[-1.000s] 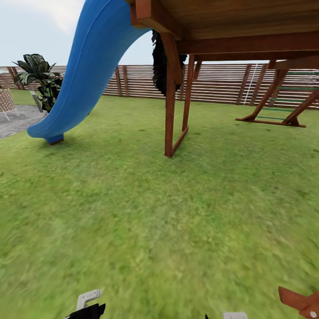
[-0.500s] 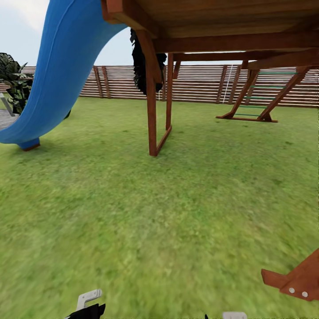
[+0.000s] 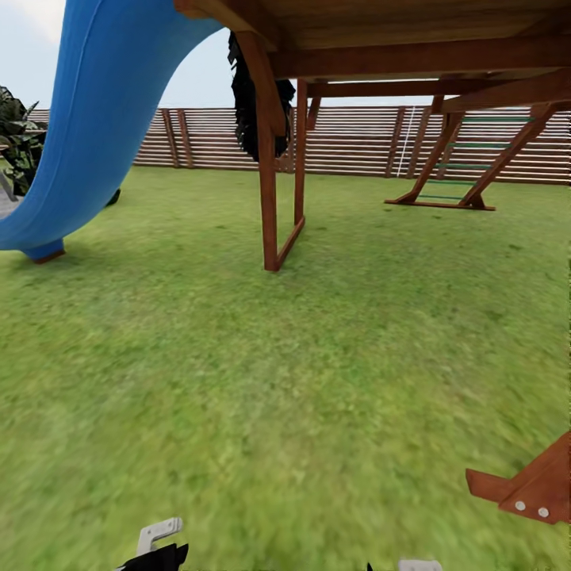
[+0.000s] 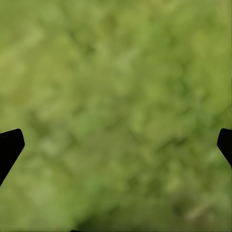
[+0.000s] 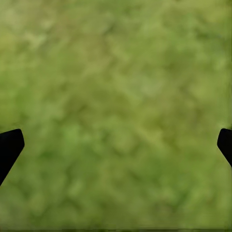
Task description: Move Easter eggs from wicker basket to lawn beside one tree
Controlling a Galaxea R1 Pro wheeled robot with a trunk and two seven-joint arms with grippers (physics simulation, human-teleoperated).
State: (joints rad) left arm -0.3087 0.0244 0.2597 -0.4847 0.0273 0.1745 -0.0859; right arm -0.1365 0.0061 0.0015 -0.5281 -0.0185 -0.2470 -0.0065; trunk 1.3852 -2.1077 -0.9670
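The lawn (image 3: 262, 381) of mottled green grass spreads ahead of me in the head view. The eggs and the wicker basket are out of view. A dark, blackish tree canopy (image 3: 247, 95) hangs behind the wooden play frame, its trunk hidden. In the left wrist view my left gripper (image 4: 116, 145) is open, its black fingertips (image 4: 9, 145) far apart over blurred grass with nothing between them. In the right wrist view my right gripper (image 5: 116, 145) stands open the same way above the grass.
A blue slide (image 3: 87, 127) drops to the grass at the left. A wooden play frame's posts (image 3: 270, 182) stand ahead, its deck overhead. A ladder frame (image 3: 452, 170) and the slatted fence (image 3: 357, 143) lie beyond. A wooden brace (image 3: 531, 488) juts in at the lower right.
The whole head view has slid left as the camera turned right; the slide and posts sit further left and the brace at the lower right shows larger. Both grippers look unchanged.
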